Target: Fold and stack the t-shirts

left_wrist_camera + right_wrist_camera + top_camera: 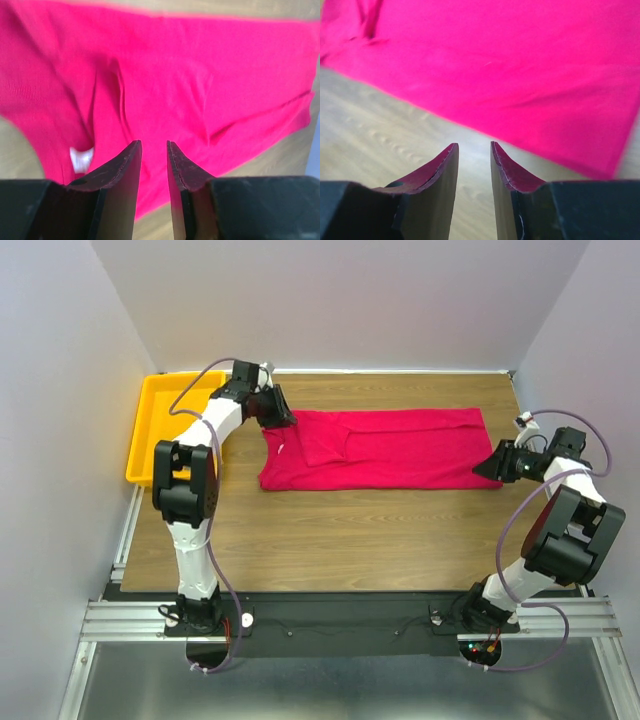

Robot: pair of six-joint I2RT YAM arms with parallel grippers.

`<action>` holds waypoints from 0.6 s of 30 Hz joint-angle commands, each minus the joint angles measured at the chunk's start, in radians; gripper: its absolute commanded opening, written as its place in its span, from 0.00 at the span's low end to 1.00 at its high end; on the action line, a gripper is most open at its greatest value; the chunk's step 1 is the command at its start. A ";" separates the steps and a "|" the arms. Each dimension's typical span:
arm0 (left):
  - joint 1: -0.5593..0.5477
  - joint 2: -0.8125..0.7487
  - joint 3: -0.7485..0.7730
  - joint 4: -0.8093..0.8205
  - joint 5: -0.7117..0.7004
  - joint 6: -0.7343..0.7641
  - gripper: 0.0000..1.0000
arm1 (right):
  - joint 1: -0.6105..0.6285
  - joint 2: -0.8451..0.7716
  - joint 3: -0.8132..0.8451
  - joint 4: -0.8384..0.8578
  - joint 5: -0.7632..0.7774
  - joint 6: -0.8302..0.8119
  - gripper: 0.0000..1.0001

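Observation:
The crimson t-shirt (385, 448) lies on the wooden table, folded lengthwise into a long band, neck end to the left. Its white neck label (81, 159) shows in the left wrist view. My left gripper (280, 412) hovers at the shirt's upper-left corner, open by a narrow gap and empty (154, 145), with red cloth (200, 85) under it. My right gripper (487, 465) is at the shirt's lower-right corner, open by a narrow gap and empty (474, 146), over bare wood just off the shirt's edge (520, 75).
A yellow plastic tray (150, 430) stands at the table's left edge beside the left arm. Bare wooden table (340, 535) lies in front of the shirt. White walls close in the back and both sides.

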 commanded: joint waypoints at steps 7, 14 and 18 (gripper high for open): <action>-0.075 -0.312 -0.436 0.150 0.002 -0.003 0.38 | 0.007 -0.058 -0.069 -0.015 -0.148 -0.059 0.38; -0.139 -0.286 -0.499 0.256 -0.044 -0.127 0.38 | 0.006 -0.060 -0.082 -0.015 -0.146 -0.053 0.38; -0.158 -0.232 -0.465 0.264 -0.124 -0.187 0.38 | 0.006 -0.063 -0.087 -0.015 -0.149 -0.051 0.38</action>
